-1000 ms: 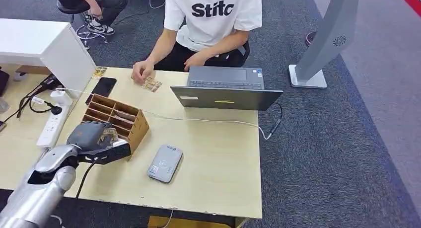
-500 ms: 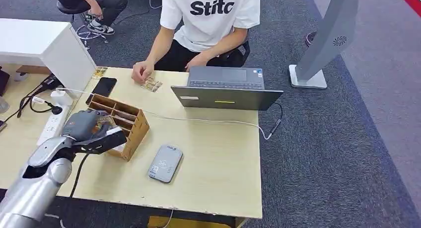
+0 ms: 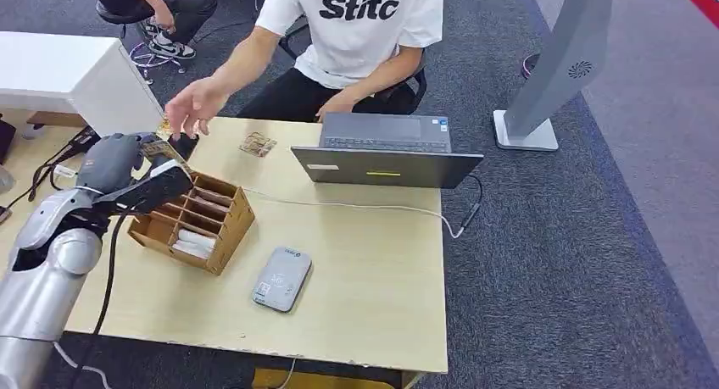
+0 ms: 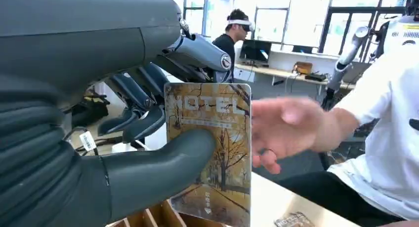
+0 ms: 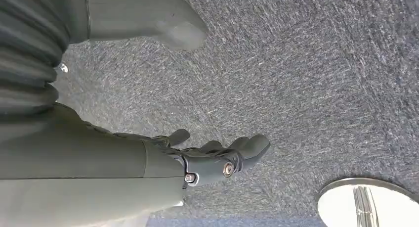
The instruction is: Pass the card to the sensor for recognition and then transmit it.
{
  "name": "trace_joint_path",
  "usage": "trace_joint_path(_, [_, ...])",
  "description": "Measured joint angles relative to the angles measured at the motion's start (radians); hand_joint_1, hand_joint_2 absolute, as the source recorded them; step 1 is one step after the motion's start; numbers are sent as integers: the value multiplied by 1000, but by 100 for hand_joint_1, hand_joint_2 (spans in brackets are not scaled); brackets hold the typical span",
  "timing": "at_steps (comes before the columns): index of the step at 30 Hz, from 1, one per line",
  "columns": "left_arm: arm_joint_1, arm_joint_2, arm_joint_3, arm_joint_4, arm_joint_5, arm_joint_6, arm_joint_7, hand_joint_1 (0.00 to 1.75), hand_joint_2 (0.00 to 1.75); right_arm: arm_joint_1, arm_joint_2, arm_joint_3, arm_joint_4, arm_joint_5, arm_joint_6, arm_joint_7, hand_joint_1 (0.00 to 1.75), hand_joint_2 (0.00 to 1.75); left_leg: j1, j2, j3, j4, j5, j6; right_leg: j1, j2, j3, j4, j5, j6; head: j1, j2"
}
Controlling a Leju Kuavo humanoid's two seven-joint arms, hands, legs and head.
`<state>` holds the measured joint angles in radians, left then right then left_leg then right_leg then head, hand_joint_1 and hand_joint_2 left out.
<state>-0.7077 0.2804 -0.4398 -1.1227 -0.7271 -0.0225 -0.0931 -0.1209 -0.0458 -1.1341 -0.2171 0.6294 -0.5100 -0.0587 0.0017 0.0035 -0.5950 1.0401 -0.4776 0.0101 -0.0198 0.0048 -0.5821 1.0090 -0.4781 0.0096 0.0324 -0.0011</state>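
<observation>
1. left hand (image 3: 127, 164) raised above the far left part of the table (image 3: 373, 287), over the wooden slotted box (image 3: 197, 221); thumb and darker fingers pinch the card (image 4: 210, 155).
2. card: rectangular, brown-gold print of bare autumn trees, pale "hotel" lettering across one end, small light mark near the other end; thumb (image 4: 163, 165) pressed flat across its printed face, held upright in the left wrist view.
3. person's hand (image 3: 193, 108), open, reaching toward the card, close but not touching.
4. right hand (image 5: 217, 158) hangs over grey carpet, fingers loosely apart, holding nothing.
5. grey sensor (image 3: 281, 279) lies flat near the table's front edge, well apart from the card.
6. laptop (image 3: 386, 152) in front of the person; a few more cards (image 3: 258, 144) on the table beside it.
</observation>
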Motion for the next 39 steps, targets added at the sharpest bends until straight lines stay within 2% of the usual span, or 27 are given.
trace_joint_path(7, [-12,0,5,-8,5,5,11,175,175,0,0,0,0,2,0,2,0,175,0,0,0,0,0,0,0,0,0,0,0,0,0,0])
trace_joint_path(12, [-109,-4,31,5,-9,39,69,175,175,-1,2,0,0,19,6,3,0,175,0,0,-1,0,0,0,0,-1,0,0,0,0,0,0])
trace_joint_path(16, [-226,-7,64,114,-77,123,116,175,175,-6,3,0,0,42,7,5,0,175,0,0,-1,0,0,0,0,0,0,0,0,0,0,0])
trace_joint_path(19, [-305,-8,92,226,-113,164,124,175,175,-17,4,3,0,56,5,18,0,175,0,0,0,0,0,0,0,0,0,0,0,0,0,0])
trace_joint_path(22, [-347,-10,110,313,-125,188,112,175,175,-27,4,3,0,63,3,24,0,175,0,0,0,0,0,0,0,0,0,0,0,0,-1,0])
trace_joint_path(27, [-364,-23,128,384,-119,206,84,175,175,-31,5,3,0,65,3,25,0,175,0,-1,0,0,0,0,0,-1,0,0,0,0,-1,0])
trace_joint_path(39, [-363,-65,167,399,-61,194,43,175,175,-26,5,3,1,61,4,18,0,175,0,0,-1,1,0,0,0,0,0,0,0,0,-1,0])
